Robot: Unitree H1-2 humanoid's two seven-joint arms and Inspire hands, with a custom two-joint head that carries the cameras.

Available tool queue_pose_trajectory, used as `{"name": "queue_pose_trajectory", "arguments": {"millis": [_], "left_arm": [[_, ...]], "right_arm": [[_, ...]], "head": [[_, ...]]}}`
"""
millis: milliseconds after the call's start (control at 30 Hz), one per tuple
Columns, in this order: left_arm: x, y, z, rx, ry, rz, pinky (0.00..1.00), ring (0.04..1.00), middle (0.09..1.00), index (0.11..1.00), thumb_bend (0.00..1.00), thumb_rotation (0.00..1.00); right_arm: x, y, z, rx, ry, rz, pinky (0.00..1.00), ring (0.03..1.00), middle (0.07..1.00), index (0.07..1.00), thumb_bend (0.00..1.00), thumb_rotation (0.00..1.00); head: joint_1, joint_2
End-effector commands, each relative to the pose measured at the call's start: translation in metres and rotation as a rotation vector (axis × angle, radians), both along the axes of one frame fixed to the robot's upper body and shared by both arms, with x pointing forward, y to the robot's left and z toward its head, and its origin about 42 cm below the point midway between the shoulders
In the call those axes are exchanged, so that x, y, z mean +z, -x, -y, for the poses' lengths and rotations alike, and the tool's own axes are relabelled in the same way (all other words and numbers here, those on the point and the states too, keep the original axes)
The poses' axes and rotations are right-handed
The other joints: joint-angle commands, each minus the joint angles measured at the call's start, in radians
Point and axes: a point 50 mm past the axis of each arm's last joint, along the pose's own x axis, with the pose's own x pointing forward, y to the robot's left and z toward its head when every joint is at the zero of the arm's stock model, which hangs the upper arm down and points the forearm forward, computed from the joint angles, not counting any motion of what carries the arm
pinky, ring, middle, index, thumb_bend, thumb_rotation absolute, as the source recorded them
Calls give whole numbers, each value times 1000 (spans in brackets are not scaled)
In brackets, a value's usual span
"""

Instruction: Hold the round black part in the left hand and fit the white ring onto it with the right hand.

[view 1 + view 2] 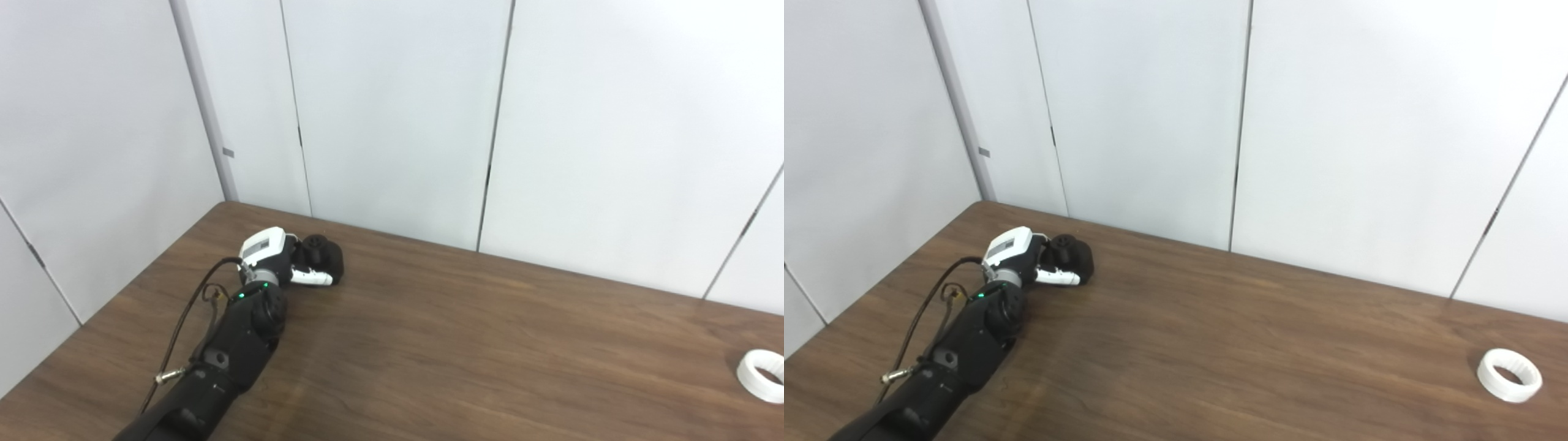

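Over at the far left of the wooden table (1213,343), close to the wall panels, the left hand (288,260) lies low with its fingers curled around the round black part (324,254). The part looks to be resting on the tabletop; whether the grip is firm or the fingers merely cup it, I cannot tell from here. A white thumb or finger segment runs along the near side of the part.

The right hand is nowhere in sight. The white ring (1509,375) lies flat by itself at the far right of the table, toward the back edge and well apart from the black part.

The ring looks like rigid plastic, light and thin-walled, with what may be ridges inside its bore. I would expect it to skid on the smooth wood if pushed from one side, so a pinch across the rim, one finger inside and the thumb outside, seems the safest hold. The black part looks like a squat, solid knob, stiff and somewhat heavier. It is best held around its lower body so the top stays free for the ring.
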Motion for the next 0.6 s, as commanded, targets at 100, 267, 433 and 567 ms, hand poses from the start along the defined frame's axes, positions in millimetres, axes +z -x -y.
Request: {"name": "queue_pose_trajectory", "arguments": {"millis": [100,267,433,567], "left_arm": [[34,-17,1,-6,-24,110,945,945,889,689,864,403],[32,-17,0,-19,-26,132,926,931,872,633,811,350],[30,-17,0,-23,-19,136,924,931,867,594,775,309],[30,-17,1,-26,-22,136,922,927,865,591,766,286]], "right_arm": [[15,-3,0,11,16,82,849,889,886,848,807,791],[15,-3,0,7,9,81,847,890,890,850,803,783],[14,-3,0,3,16,81,850,893,890,851,808,781],[16,-2,-1,8,16,79,849,897,893,855,793,786]], "head": [[1,2],[1,2],[-1,4],[-3,7]]}}
